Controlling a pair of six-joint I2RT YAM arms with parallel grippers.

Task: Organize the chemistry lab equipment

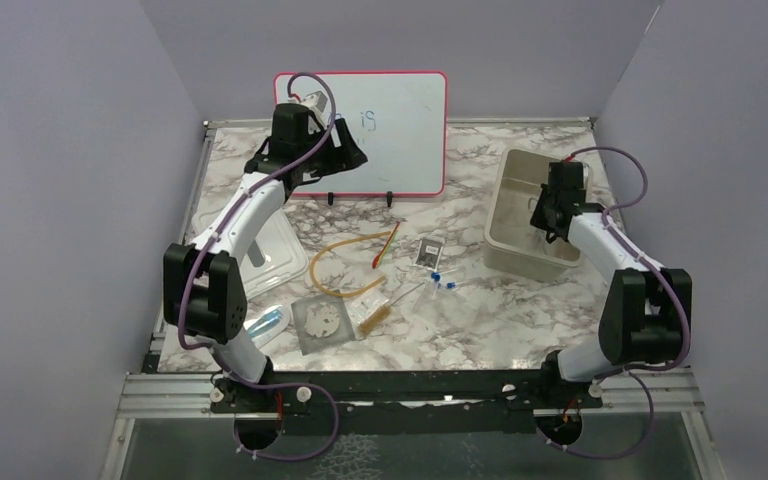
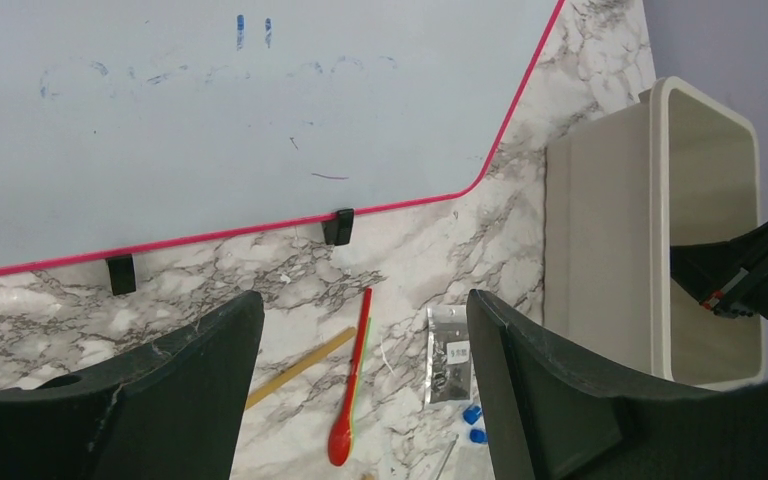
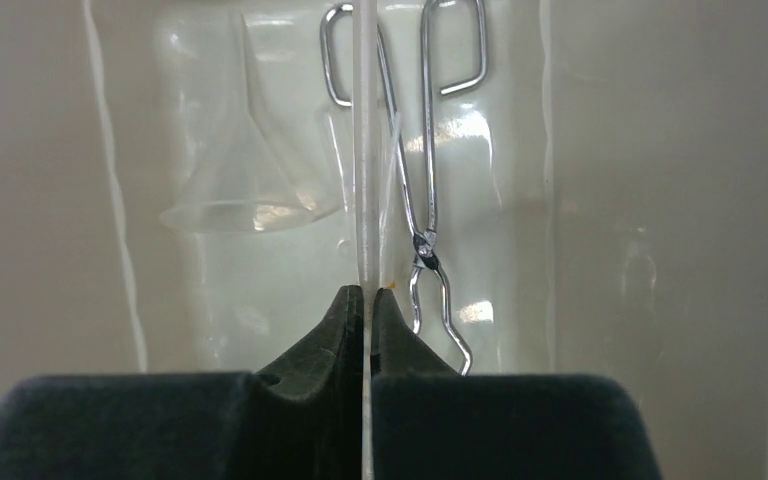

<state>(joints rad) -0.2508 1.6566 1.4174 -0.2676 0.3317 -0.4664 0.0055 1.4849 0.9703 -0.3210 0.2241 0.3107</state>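
right pincer [image 3: 365, 300] clenched on thin white rod [image 3: 363, 150]; rod's long axis lies straight ahead from tips, over funnel [image 3: 240, 190] and wire tongs [image 3: 425, 243] inside bin [image 3: 50, 250]. left pincer [image 2: 365, 300] released, well apart by whiteboard [image 2: 210, 120].

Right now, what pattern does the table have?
Table: white marble, grey veins; left wrist view.

Left claw [image 2: 360, 335] gapes; right claw [image 3: 365, 300] pinched closed.
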